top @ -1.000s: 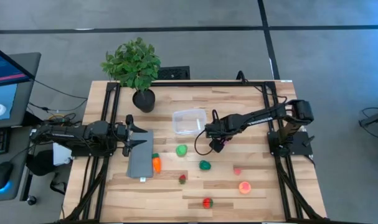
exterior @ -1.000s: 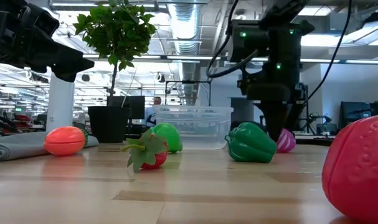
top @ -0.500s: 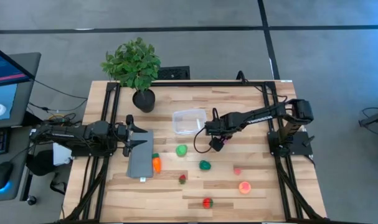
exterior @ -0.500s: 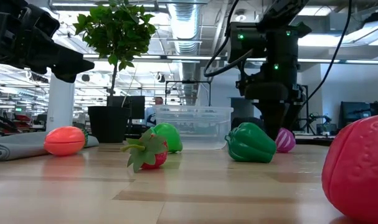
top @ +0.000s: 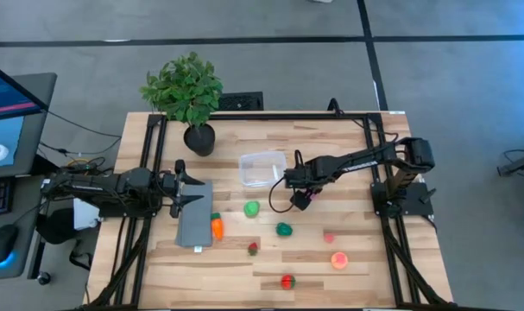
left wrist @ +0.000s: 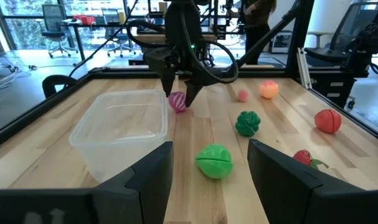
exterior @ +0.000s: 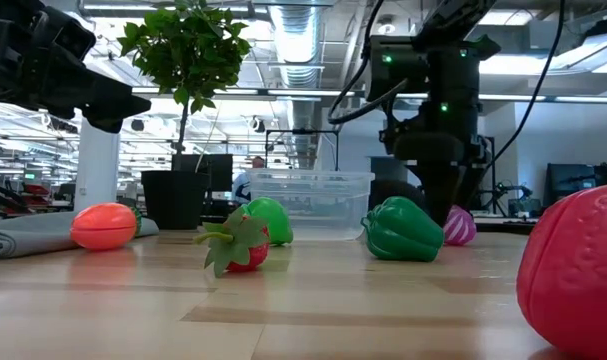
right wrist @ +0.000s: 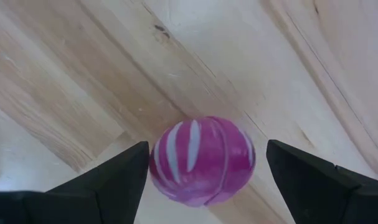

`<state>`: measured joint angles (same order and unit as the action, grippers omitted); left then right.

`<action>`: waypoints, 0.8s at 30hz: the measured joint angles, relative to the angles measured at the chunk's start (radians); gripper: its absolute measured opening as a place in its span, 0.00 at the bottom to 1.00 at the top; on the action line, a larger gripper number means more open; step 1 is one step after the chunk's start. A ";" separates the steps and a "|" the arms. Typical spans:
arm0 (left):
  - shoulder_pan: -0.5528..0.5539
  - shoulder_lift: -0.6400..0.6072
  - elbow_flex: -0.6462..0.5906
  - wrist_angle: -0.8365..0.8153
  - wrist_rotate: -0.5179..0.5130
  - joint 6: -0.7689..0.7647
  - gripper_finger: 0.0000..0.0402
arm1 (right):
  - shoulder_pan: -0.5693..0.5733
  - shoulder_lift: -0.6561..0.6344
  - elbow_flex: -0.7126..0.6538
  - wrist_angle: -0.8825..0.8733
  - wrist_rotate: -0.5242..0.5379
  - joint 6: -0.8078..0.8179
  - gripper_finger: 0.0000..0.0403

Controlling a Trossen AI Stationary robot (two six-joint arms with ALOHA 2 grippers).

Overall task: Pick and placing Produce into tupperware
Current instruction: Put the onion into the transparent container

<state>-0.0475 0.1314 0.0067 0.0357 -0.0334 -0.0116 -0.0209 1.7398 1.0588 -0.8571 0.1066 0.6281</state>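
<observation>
My right gripper (top: 299,200) points straight down just right of the clear tupperware (top: 262,169), open. Its fingers stand on either side of a purple, white-striped produce ball (right wrist: 202,160) that rests on the wood; whether a finger touches it I cannot tell. Other produce lies loose on the table: light green (top: 252,208), dark green (top: 284,229), orange (top: 217,226), a strawberry (top: 254,249), pink (top: 329,236), peach (top: 339,259) and red (top: 287,281). My left gripper (top: 179,188) waits level at the table's left, open and holding nothing.
A flat grey slab (top: 195,223) lies under and in front of the left gripper, with the orange piece against its right edge. A potted plant (top: 186,95) stands at the far left. Black frame rails run along the table's left and right sides.
</observation>
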 joint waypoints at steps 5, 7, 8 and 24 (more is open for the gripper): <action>0.000 0.000 0.000 0.000 0.001 -0.001 0.49 | 0.001 0.020 0.000 -0.022 -0.003 -0.001 0.84; 0.000 0.000 0.000 0.000 0.001 -0.001 0.49 | 0.006 0.050 0.003 0.003 -0.006 -0.001 0.84; 0.000 0.000 0.000 0.000 0.002 -0.002 0.49 | 0.007 0.057 -0.001 -0.007 -0.008 -0.003 0.84; 0.000 0.033 0.000 -0.001 0.002 -0.004 0.49 | -0.007 0.073 0.002 -0.004 -0.007 -0.035 0.85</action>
<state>-0.0473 0.1642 0.0067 0.0349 -0.0311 -0.0158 -0.0284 1.8124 1.0611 -0.8616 0.0994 0.5926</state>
